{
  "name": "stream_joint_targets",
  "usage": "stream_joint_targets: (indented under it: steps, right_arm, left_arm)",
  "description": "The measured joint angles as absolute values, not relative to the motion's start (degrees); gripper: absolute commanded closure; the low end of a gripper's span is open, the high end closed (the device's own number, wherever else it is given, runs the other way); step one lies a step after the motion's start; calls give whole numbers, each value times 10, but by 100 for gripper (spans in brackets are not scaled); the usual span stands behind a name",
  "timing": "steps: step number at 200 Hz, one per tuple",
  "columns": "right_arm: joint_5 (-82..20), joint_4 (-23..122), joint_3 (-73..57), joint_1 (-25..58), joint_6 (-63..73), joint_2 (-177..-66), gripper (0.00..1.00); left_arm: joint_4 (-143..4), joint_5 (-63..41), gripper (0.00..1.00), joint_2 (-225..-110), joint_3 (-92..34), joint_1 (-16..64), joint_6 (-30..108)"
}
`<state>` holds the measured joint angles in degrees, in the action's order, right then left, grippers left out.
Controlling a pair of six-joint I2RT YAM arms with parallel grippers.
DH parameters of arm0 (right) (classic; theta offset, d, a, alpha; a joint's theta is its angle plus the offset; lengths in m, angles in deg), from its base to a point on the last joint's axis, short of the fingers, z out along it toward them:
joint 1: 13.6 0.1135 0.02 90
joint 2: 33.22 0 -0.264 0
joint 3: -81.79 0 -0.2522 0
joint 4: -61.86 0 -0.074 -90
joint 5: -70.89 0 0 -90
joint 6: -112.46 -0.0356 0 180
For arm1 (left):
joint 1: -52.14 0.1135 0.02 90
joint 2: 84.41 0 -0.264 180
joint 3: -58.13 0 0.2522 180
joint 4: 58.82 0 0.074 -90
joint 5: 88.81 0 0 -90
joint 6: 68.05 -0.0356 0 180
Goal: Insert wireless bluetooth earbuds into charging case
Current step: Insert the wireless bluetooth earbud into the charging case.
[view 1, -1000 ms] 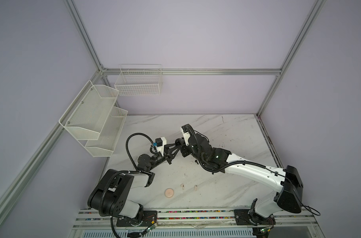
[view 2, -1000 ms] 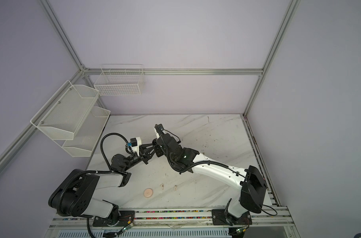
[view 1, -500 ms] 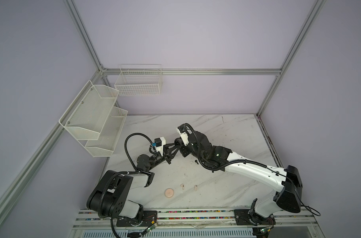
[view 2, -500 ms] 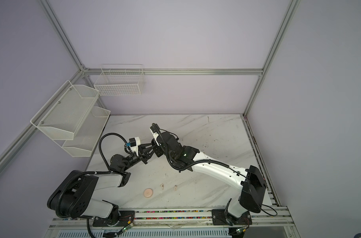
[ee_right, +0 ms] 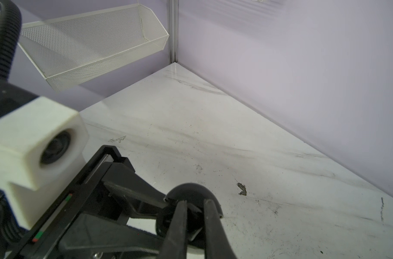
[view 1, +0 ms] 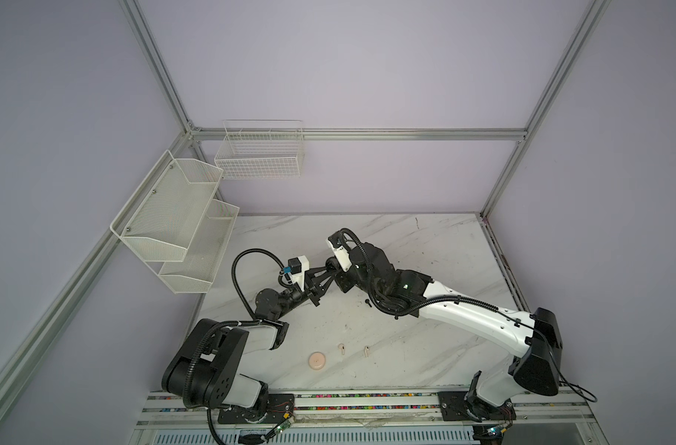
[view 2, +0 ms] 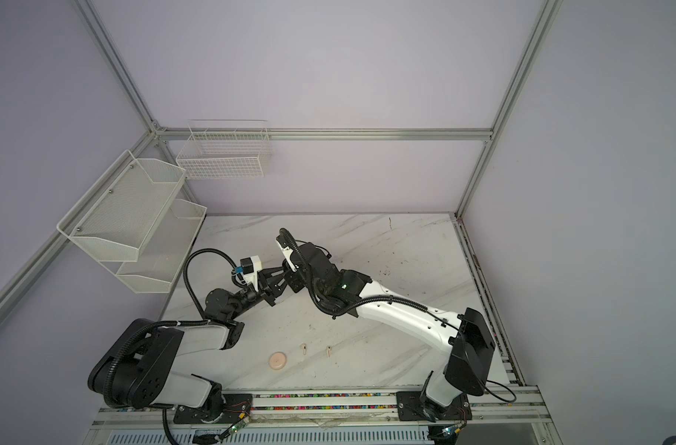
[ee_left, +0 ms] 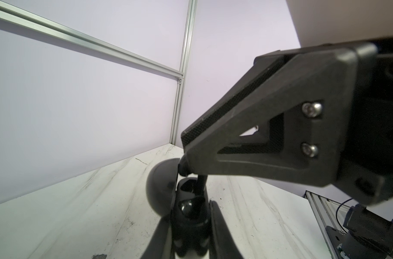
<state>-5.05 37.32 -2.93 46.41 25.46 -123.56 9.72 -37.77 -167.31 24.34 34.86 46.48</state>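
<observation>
So the right gripper (ee_left: 184,149) is clamped down on a black earbud (ee_left: 201,182). It's a tiny glossy thing with a rounded head tucked right at the fingertips and a thin stem poking out below them. The stem points into the black charging case (ee_right: 191,193) right in front of that gripper. The case is a small round shell, open, with its domed lid (ee_left: 160,181) flipped back and a shiny socket showing inside. The stem tip is at the socket mouth, but I can't tell how deep it sits. The left gripper is pinched on that same case from the other side, with one slim finger on each flank, so the two grippers are basically nose to nose above the marble table (view 1: 425,250). A second black earbud (view 1: 367,302) lies loose on the marble just behind the right gripper, close under its wrist, with the same stem and round head. Well away from both grippers, toward the arms' bases, both top views show a cream case (view 1: 318,361) that looks like a flat round puck. Just beside it are a cream earbud (view 1: 342,348) and another cream earbud (view 1: 366,350). They lie apart from each other and neither gripper is touching them.
</observation>
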Motion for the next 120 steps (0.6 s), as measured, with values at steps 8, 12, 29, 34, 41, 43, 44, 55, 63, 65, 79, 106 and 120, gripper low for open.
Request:
stream_joint_targets:
  steps: [8, 12, 29, 34, 41, 43, 44, 55, 63, 65, 79, 106, 120]
  right_arm:
    - [-51, 370, -27, 464, 256, -1236, 92]
    - [-51, 368, -25, 464, 256, -1236, 92]
    - [-63, 367, -17, 464, 256, -1236, 92]
    - [-69, 367, -14, 465, 256, -1236, 92]
    - [-76, 367, -11, 466, 256, -1237, 92]
    - [-78, 367, -11, 466, 256, -1237, 92]
    - [-79, 367, -10, 466, 256, -1237, 92]
    - [-88, 367, -7, 468, 255, -1237, 92]
    - [-94, 368, -7, 468, 253, -1237, 92]
    - [-96, 368, -7, 468, 253, -1237, 92]
    - [-103, 367, -7, 468, 250, -1238, 93]
    - [-105, 368, -12, 466, 246, -1239, 93]
    - [-105, 368, -18, 463, 245, -1239, 93]
  left_arm:
    - [97, -378, 100, -1673, 243, 349, 465]
    - [97, -378, 100, -1673, 243, 349, 465]
    - [96, -380, 100, -1673, 243, 348, 465]
    - [97, -381, 100, -1673, 243, 348, 464]
    - [97, -381, 100, -1673, 243, 347, 464]
    - [97, -382, 100, -1673, 243, 347, 464]
    - [97, -382, 100, -1673, 243, 347, 464]
    - [97, -382, 100, -1673, 243, 347, 464]
    - [97, -382, 100, -1673, 243, 347, 464]
    - [97, -383, 100, -1673, 243, 347, 464]
    - [97, -383, 100, -1673, 243, 347, 464]
    - [97, -385, 100, -1673, 243, 347, 464]
    - [97, -385, 100, -1673, 243, 347, 464]
